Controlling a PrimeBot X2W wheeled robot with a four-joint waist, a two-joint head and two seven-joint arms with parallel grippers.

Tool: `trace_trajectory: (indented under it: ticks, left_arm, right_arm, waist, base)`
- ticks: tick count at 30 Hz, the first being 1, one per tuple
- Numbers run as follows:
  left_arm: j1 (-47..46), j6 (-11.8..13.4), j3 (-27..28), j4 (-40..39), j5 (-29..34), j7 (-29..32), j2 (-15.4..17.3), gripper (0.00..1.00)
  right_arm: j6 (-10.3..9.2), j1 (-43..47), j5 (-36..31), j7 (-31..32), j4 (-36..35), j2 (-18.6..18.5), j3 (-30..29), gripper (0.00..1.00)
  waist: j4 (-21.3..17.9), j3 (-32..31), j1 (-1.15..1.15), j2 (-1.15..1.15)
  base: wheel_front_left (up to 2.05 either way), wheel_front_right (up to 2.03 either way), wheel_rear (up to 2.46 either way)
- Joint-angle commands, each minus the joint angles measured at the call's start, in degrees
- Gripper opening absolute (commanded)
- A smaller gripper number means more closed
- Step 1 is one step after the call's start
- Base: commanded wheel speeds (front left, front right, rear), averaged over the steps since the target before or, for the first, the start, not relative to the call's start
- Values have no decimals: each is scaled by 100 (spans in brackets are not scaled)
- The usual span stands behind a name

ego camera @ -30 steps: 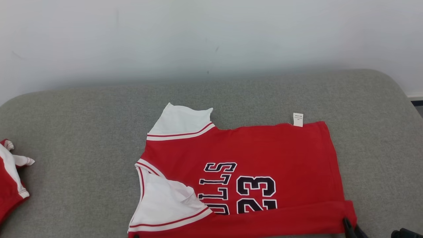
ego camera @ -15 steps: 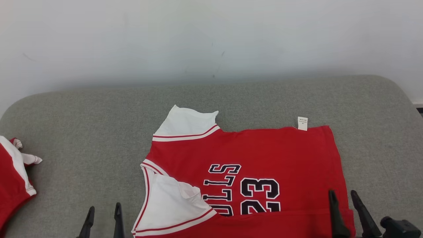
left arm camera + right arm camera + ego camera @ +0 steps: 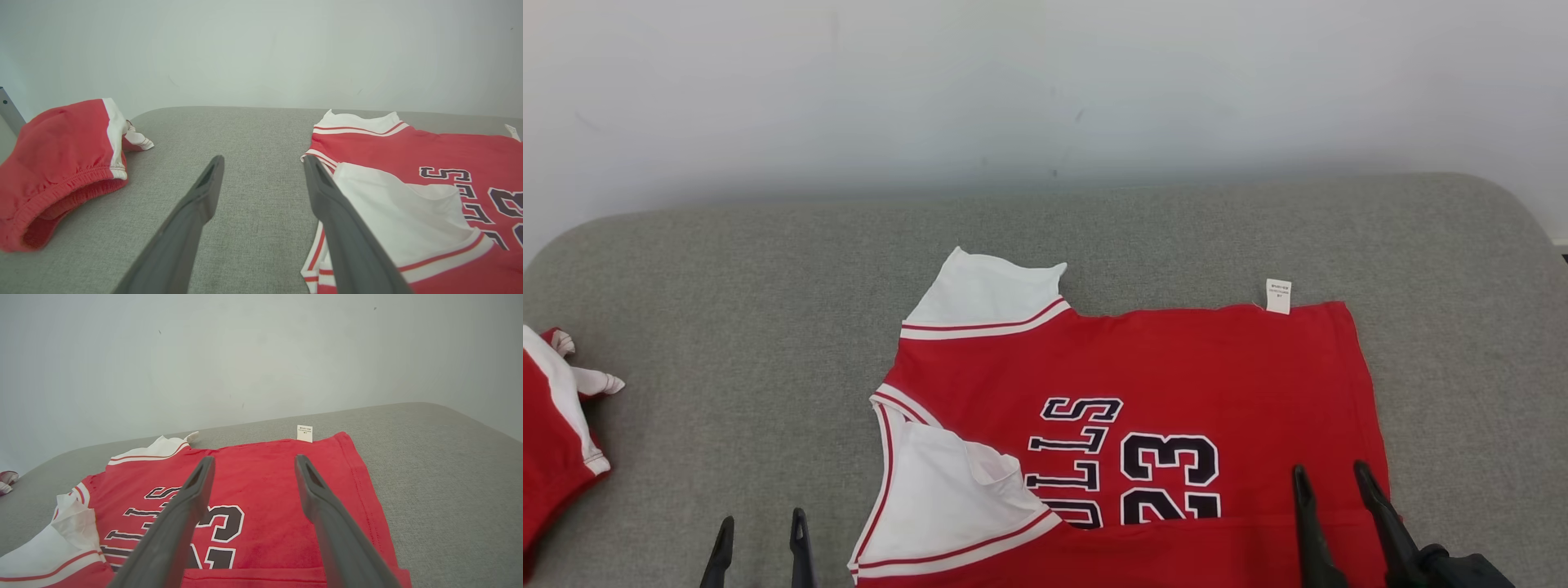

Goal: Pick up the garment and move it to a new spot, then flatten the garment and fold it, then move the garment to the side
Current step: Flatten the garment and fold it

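Our left gripper [image 3: 761, 517] and right gripper [image 3: 1330, 468] point toward the cushion's [image 3: 768, 286] far edge, both spread wide and empty. The jersey [image 3: 1176, 367] lies lengthwise, neck toward the left edge.

Indoors, a bare test room, most likely a lab set-up. Grey fabric pad [image 3: 768, 327] with rounded corners, pushed against a plain white wall [image 3: 1045, 82]. Small scuffs [image 3: 1055, 173] low on the wall. Metal post [image 3: 7, 110] beyond the pad's left end. Red jersey [image 3: 1176, 359] and red shorts [image 3: 547, 457] lie on the pad.
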Motion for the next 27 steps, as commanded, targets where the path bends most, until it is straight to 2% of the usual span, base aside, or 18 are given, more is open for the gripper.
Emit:
trace_trajectory:
  ticks: [1,9,13,17,19,22,27]
  left_arm:
    - [67,-29,55,35,53,-17,-30,100]
    - [48,-91,186,155,35,-17,-58,100]
    - [-243,-316,326,200,-16,-18,-53,100]
    - [-771,-546,450,332,-31,-18,166,100]
    - [-1163,-609,402,442,-70,-17,367,100]
    - [-1876,-687,87,737,-131,-17,857,100]
    - [-3241,-681,-758,1364,-990,143,1697,100]
  right_arm:
    - [-14,78,-76,-24,-24,54,-41,100]
    - [-14,59,-239,-25,-10,110,-149,100]
    - [-14,-180,-164,-25,100,116,-223,100]
    - [-14,-677,-188,-24,354,121,-200,100]
    - [-14,-1024,-177,-25,474,121,-160,100]
    - [-14,-1543,-33,-23,645,109,-191,100]
    - [-14,-2374,-64,-14,1133,11,-102,100]
  waist:
    - [-20,20,0,0]
    - [-86,41,0,0]
    - [-249,150,0,0]
    - [-528,367,0,0]
    - [-681,527,0,0]
    - [-875,785,0,0]
    - [-1207,1270,0,0]
  base:
    - [0,0,0]
    - [0,0,0]
    - [0,0,0]
    - [0,0,0]
    - [0,0,0]
    - [0,0,0]
    - [0,0,0]
